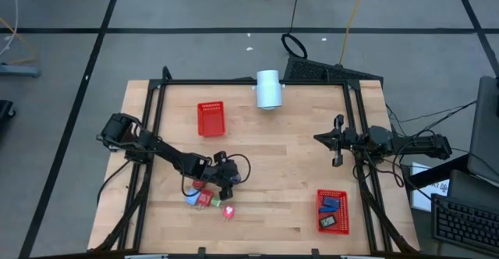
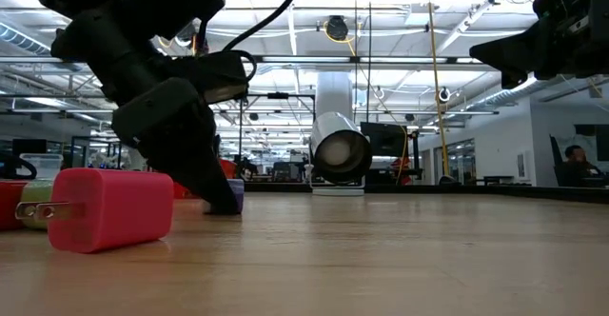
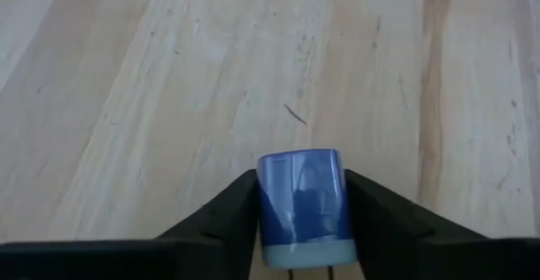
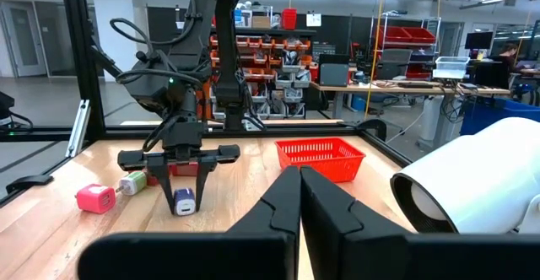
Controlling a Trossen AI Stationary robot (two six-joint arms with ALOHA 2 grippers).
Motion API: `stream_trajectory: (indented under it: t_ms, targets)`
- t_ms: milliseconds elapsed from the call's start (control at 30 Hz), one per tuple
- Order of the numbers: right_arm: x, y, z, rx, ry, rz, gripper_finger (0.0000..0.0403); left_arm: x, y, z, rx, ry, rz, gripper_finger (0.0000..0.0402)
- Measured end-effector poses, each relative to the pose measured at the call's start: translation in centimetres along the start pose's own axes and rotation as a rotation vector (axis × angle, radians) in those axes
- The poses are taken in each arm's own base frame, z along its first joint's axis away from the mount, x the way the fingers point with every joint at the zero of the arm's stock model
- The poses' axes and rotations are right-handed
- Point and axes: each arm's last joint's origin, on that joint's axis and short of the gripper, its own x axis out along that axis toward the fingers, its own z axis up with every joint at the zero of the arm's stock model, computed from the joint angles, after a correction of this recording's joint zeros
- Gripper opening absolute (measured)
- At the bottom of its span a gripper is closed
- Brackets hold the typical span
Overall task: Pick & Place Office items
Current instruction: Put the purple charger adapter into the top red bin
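A small blue piece with a pale end (image 3: 301,206) stands on the wooden table between the fingers of my left gripper (image 3: 301,229), which is closing on it. The right wrist view shows the same piece (image 4: 184,201) under that gripper (image 4: 182,183), at the table's near left (image 1: 225,187). A pink plug-in block (image 2: 109,208) and a green and white piece (image 4: 132,181) lie loose beside it. My right gripper (image 1: 337,142) waits shut at the table's right side, above the wood. My left gripper is closing on the blue piece from its two opposite sides (image 3: 263,208) with its two fingers. The fingers (image 4: 201,172) slant down onto it from above and from the table's left. The piece stands upright with its bottom on the table (image 4: 184,211).
One red mesh basket (image 1: 210,118) stands at the far left. Another (image 1: 331,211) at the near right holds dark and blue pieces. A white cylinder (image 1: 268,89) lies at the far edge. Bare wood lies across the middle of the table (image 1: 281,165).
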Motion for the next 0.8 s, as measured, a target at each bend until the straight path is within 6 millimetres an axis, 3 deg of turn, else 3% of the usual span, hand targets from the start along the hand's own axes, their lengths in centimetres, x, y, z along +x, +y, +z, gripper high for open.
stream_trajectory:
  t_ms: [100,333,500,800]
  targets:
    - [0.0,0.0,0.0,0.0,0.0,0.0,0.0,0.0,0.1,0.1,-0.04,-0.001,0.001,0.0135]
    - [0.0,0.0,0.0,0.0,0.0,0.0,0.0,-1.0,0.6,0.9,-0.089,-0.029,-0.003,0.0139]
    - [0.0,0.0,0.0,0.0,-0.001,0.0,0.0,-3.7,1.2,2.6,-0.116,-0.126,0.042,0.0158]
    - [0.0,0.0,0.0,0.0,0.0,0.0,0.0,-10.5,3.1,4.6,-0.07,-0.271,0.139,0.0134]
